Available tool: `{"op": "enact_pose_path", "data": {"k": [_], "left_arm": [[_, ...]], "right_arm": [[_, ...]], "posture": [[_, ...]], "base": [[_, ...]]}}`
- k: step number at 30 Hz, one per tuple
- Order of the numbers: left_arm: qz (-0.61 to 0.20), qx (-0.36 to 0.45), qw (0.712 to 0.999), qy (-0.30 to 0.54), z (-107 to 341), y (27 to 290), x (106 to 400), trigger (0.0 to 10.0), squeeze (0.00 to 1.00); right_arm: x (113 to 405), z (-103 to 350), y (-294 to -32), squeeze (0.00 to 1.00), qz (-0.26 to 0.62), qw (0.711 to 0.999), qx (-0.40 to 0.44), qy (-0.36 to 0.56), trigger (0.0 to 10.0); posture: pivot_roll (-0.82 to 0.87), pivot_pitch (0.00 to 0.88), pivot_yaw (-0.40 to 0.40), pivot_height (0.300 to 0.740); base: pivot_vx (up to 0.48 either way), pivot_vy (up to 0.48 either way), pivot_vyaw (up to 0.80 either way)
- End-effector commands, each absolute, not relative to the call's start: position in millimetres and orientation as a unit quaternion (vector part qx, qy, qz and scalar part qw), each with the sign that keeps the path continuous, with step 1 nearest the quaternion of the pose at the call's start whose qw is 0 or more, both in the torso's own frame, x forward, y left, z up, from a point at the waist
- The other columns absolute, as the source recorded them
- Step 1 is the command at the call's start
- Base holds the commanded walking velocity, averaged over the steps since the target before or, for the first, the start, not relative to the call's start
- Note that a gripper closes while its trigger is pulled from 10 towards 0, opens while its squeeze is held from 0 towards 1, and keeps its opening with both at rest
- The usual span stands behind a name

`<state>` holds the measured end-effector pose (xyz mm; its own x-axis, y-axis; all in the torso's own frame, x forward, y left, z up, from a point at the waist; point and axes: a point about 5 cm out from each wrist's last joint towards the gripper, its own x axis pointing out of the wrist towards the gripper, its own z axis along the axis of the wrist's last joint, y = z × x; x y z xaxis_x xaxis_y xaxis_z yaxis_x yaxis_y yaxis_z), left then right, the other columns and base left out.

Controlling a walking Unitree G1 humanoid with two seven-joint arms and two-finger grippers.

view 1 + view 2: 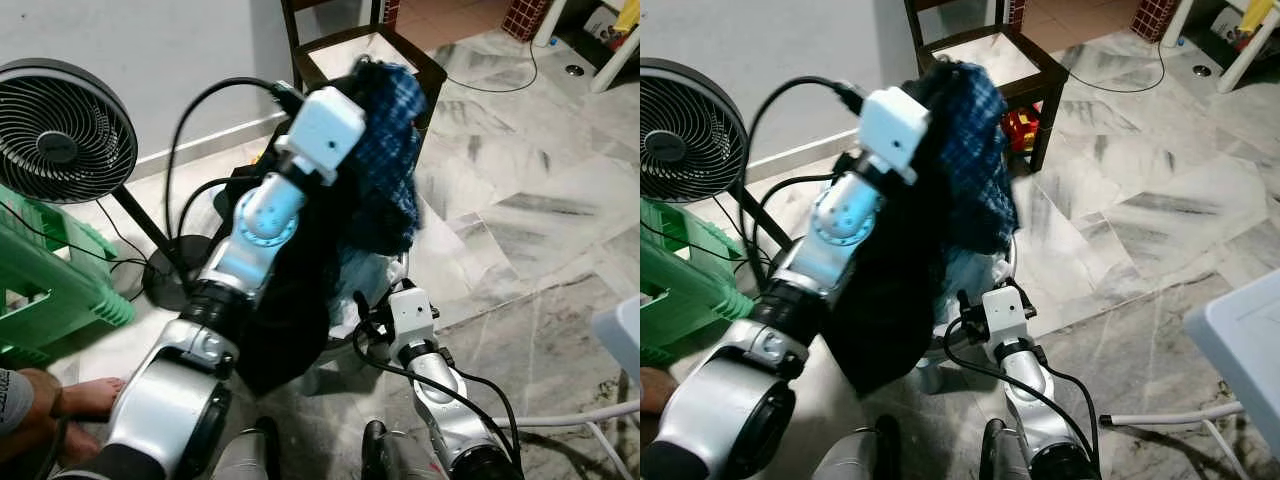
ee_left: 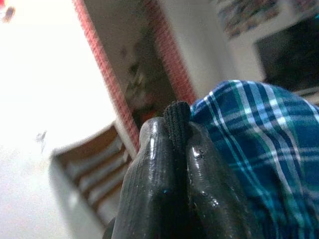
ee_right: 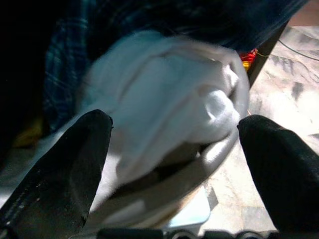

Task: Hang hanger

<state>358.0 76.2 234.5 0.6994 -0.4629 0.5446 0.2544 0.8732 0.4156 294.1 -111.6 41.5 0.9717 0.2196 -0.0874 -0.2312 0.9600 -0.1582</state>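
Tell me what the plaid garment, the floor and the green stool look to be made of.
Plaid garment: woven cloth, likely cotton, matte; it drapes and the blue-white check shows weave lines. Floor: polished marble or marble-look tile, judging by grey veining, sheen and seams. Green stool: moulded plastic, by its uniform colour and slotted ribs. The left gripper pinches a black ribbed strip, seemingly knit cloth.

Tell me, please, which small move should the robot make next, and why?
Probably lift the left tool a little higher. Its fingers are shut on a thin black ribbed piece, and the blue plaid garment with dark cloth hangs low over the laundry basket. The right tool is open beside it.
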Motion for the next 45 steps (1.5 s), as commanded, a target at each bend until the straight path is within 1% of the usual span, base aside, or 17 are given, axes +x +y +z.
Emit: {"op": "enact_pose_path", "data": {"k": [1, 4, 13, 14, 16, 18, 19, 20, 22, 33, 37, 38, 39, 40, 42, 43, 45], "left_arm": [[-0.176, 0.154, 0.921, -0.311, 217, 92, 357, 0.0, 0.00], [-0.116, 0.116, 0.960, -0.228, 174, 126, 353, 0.0, 0.00], [-0.076, 0.086, 0.984, -0.139, 133, 145, 345, 0.0, 0.00], [-0.078, 0.087, 0.984, -0.133, 130, 146, 345, 1.2, 0.00], [-0.089, 0.088, 0.985, -0.115, 124, 144, 344, 8.1, 0.00], [-0.092, 0.089, 0.986, -0.111, 123, 144, 344, 8.1, 0.00], [-0.095, 0.090, 0.986, -0.099, 120, 144, 344, 10.0, 0.00], [-0.095, 0.090, 0.986, -0.099, 120, 144, 344, 10.0, 0.00], [-0.110, 0.105, 0.985, -0.077, 113, 142, 344, 10.0, 1.00], [-0.114, 0.243, 0.957, -0.114, 124, 146, 342, 10.0, 1.00], [-0.114, 0.245, 0.960, -0.073, 104, 153, 320, 10.0, 1.00], [-0.109, 0.234, 0.964, -0.058, 98, 155, 314, 10.0, 0.73], [-0.109, 0.232, 0.965, -0.055, 97, 155, 313, 10.0, 0.73], [-0.101, 0.226, 0.968, -0.048, 94, 157, 310, 10.0, 0.22], [-0.086, 0.212, 0.973, -0.038, 88, 160, 303, 10.0, 0.25], [-0.075, 0.212, 0.974, -0.037, 87, 162, 299, 10.0, 0.39], [-0.073, 0.216, 0.973, -0.030, 86, 162, 295, 10.0, 0.36]], "right_arm": [[289, 35, -110, 0.00, 0.123, 0.988, -0.086, 0.045, 10.0], [289, 34, -111, 0.00, 0.126, 0.987, -0.088, 0.048, 10.0], [288, 34, -111, 0.00, 0.135, 0.985, -0.093, 0.050, 10.0], [289, 34, -111, 0.00, 0.135, 0.985, -0.094, 0.049, 10.0], [289, 34, -111, 0.00, 0.136, 0.985, -0.094, 0.049, 10.0], [289, 34, -111, 0.00, 0.136, 0.985, -0.095, 0.049, 10.0], [289, 34, -111, 0.00, 0.136, 0.985, -0.095, 0.049, 10.0], [289, 34, -111, 0.00, 0.136, 0.985, -0.095, 0.049, 10.0], [289, 34, -111, 0.00, 0.135, 0.985, -0.094, 0.049, 10.0], [287, 33, -110, 0.00, 0.134, 0.986, -0.092, 0.049, 10.0], [288, 34, -112, 0.00, 0.132, 0.986, -0.094, 0.048, 10.0], [288, 33, -113, 0.00, 0.132, 0.986, -0.094, 0.049, 10.0], [288, 33, -113, 0.00, 0.132, 0.986, -0.094, 0.049, 10.0], [288, 33, -113, 0.00, 0.132, 0.986, -0.094, 0.049, 10.0], [287, 33, -113, 0.00, 0.133, 0.985, -0.094, 0.049, 10.0], [287, 33, -112, 0.00, 0.135, 0.985, -0.095, 0.049, 10.0], [287, 33, -112, 0.00, 0.137, 0.985, -0.095, 0.049, 10.0]], "posture": [[0.02, 0.245, 0.021, 0.740], [0.03, 0.252, 0.011, 0.740], [0.03, 0.258, -0.010, 0.740], [0.03, 0.258, -0.010, 0.740], [0.03, 0.257, -0.010, 0.740], [0.03, 0.257, -0.010, 0.740], [0.02, 0.257, -0.007, 0.740], [0.02, 0.257, -0.007, 0.740], [0.03, 0.256, -0.004, 0.740], [0.02, 0.255, 0.000, 0.740], [0.02, 0.255, 0.001, 0.740], [0.03, 0.255, 0.001, 0.740], [0.03, 0.255, 0.001, 0.740], [0.03, 0.255, 0.000, 0.740], [0.03, 0.255, -0.002, 0.740], [0.03, 0.255, -0.004, 0.740], [0.03, 0.254, -0.005, 0.740]], "base": [[0.000, 0.000, 0.00], [0.000, 0.000, 0.00], [0.000, 0.000, 0.00], [0.000, 0.000, 0.00], [0.000, 0.000, 0.00], [0.000, 0.000, 0.00], [0.000, 0.000, 0.00], [0.000, 0.000, 0.00], [0.000, 0.000, 0.00], [0.000, 0.000, 0.00], [0.000, 0.000, 0.00], [0.000, 0.000, 0.00], [0.000, 0.000, 0.00], [0.000, 0.000, 0.00], [0.000, 0.000, 0.00], [0.000, 0.000, 0.00], [0.000, 0.000, 0.00]]}}
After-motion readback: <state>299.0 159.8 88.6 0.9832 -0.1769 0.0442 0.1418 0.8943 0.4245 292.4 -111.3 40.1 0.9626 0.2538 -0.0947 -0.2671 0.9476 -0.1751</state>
